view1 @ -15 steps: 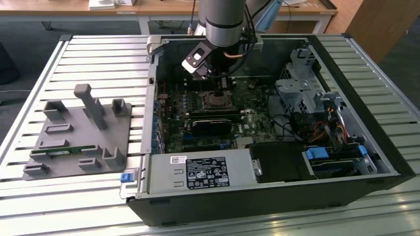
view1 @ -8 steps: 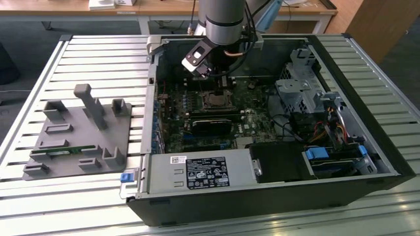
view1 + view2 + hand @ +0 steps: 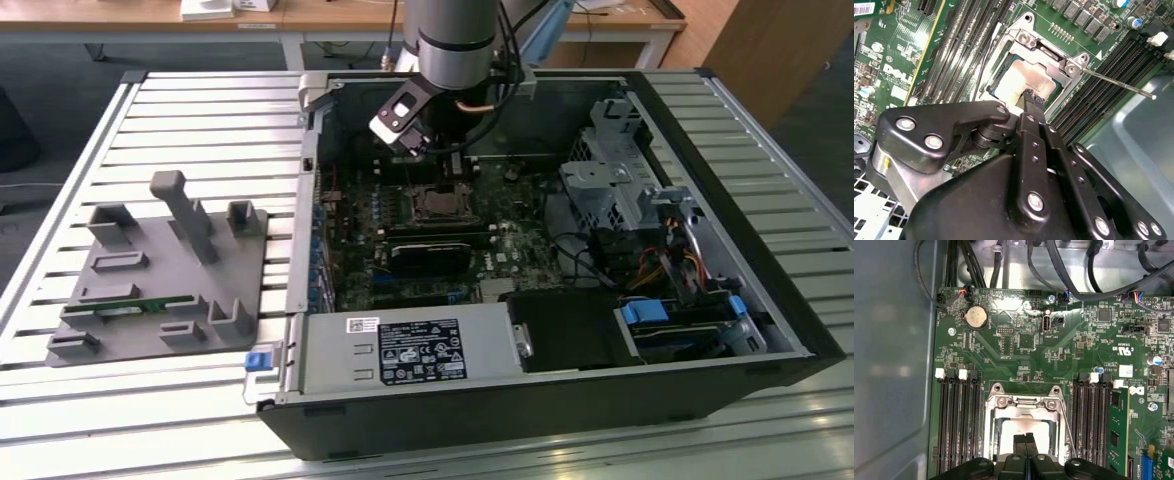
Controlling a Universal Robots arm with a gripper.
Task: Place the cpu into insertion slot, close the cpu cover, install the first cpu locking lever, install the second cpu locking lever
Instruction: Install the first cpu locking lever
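The cpu (image 3: 1015,82) lies flat in the insertion slot (image 3: 437,203), silver top upward. It is square, with no long axis, and the lowered cpu cover (image 3: 1046,50) frames it. The gripper (image 3: 1033,98) points down at it, fingers pressed together and empty. A thin locking lever (image 3: 1119,82) slants outward from the cover's corner.

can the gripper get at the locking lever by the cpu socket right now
Probably yes: the gripper hangs right over the cpu cover, and the lever sticks out free beside it.

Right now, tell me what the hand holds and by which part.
Nothing. The hand is shut and empty, tips over the chip framed by the closed cover.
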